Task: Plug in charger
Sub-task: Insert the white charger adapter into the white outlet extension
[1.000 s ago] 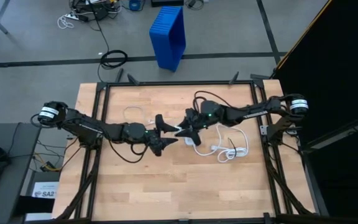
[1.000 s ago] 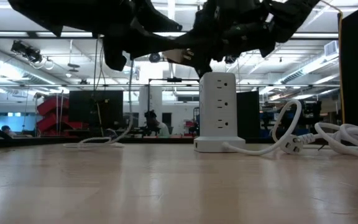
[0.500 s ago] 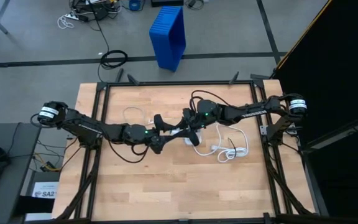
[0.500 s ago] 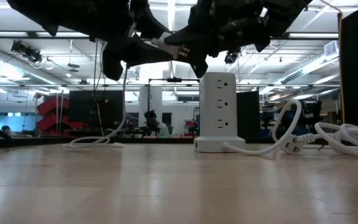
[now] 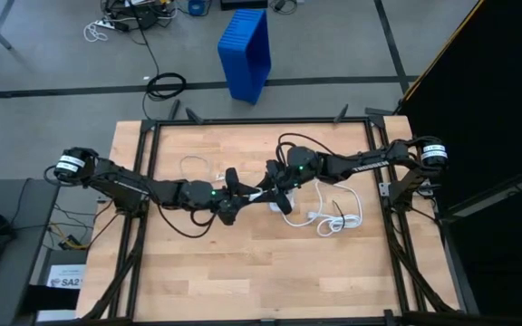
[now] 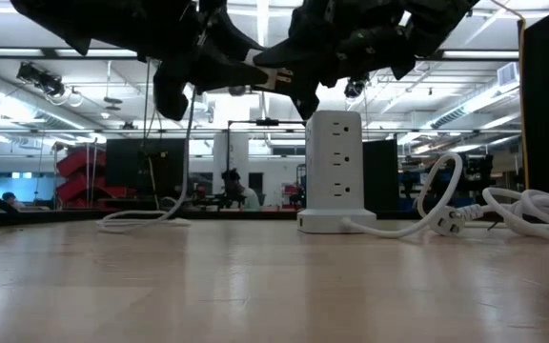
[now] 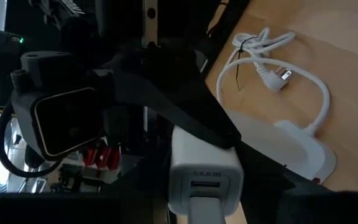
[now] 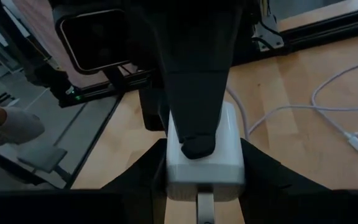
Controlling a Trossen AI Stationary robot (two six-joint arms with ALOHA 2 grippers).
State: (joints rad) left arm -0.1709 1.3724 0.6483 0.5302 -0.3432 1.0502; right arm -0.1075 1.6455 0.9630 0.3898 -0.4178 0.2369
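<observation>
The charger (image 5: 259, 193), a small white brick, hangs in the air between both grippers above the table's middle. My left gripper (image 5: 241, 194) reaches it from the table's left and my right gripper (image 5: 270, 192) from the right; both are shut on it. In the left wrist view the charger (image 7: 205, 174) shows its port end with a white plug (image 7: 207, 213) in it. In the right wrist view the charger (image 8: 219, 155) shows a metal prong (image 8: 202, 208). Its thin white cord (image 6: 184, 152) hangs down to the table. The white power strip tower (image 6: 336, 171) stands just beneath the right gripper. My left gripper comes level from the table's left. One finger's tip (image 8: 197, 146) lies on the charger's broad face (image 8: 219, 134); the other finger is hidden behind the brick. The charger is lifted clear. My right gripper pinches the charger's prong end between its two fingers (image 8: 263, 177), one on each narrow side (image 8: 238, 162). It comes level from the table's right, and one finger (image 7: 219, 127) shows across the brick's edge. The charger hangs clear of the table, above the tower.
The tower's thick white cord and plug (image 5: 333, 215) lie coiled on the table's right part (image 6: 446, 200). The charger's cord loops on the wood (image 5: 193, 166) at the left. A black frame (image 5: 261, 120) rims the table. The near half of the table (image 5: 261, 281) is bare wood.
My left gripper has stayed nearly in place and closed on the charger. My right gripper has carried the charger a little toward the table's left, to meet it. The cord's hanging part has been drawn higher off the table.
</observation>
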